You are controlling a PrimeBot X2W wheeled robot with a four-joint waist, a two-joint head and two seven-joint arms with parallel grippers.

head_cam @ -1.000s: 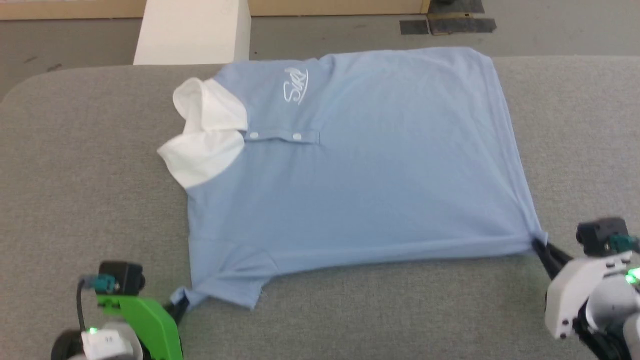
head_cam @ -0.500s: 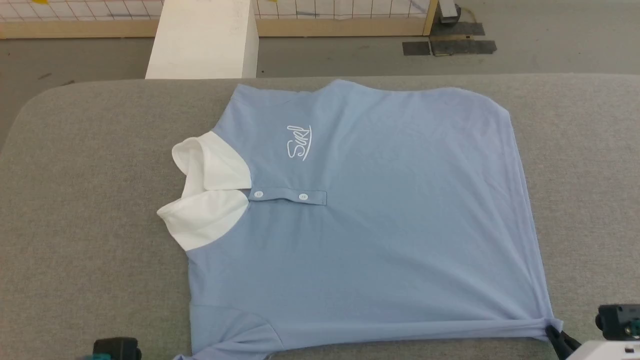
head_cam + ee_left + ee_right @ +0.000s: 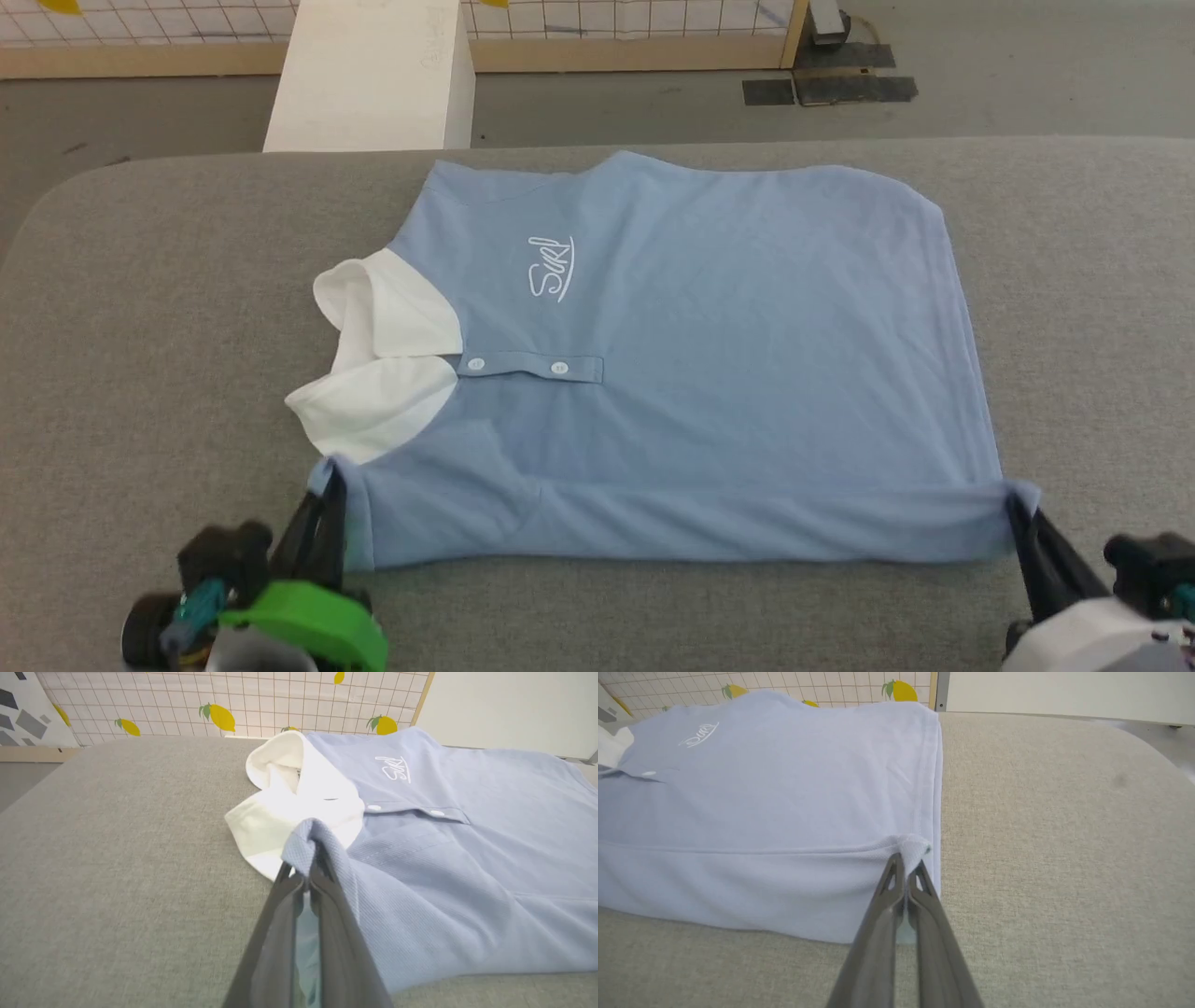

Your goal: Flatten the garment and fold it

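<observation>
Nearest, the left gripper (image 3: 324,478) at seven o'clock and the right gripper (image 3: 1018,502) at five o'clock each clamp tight on a corner of the shirt (image 3: 709,373), along its folded near edge. The shirt lies centred on the grey table (image 3: 140,308), with the collar (image 3: 373,373) at nine o'clock and the logo (image 3: 551,269) toward twelve.

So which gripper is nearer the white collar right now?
Left. The left gripper is shut on polo shirt fabric right beside the white collar. The right gripper is shut on the hem corner, a full shirt-length away from the collar.
</observation>
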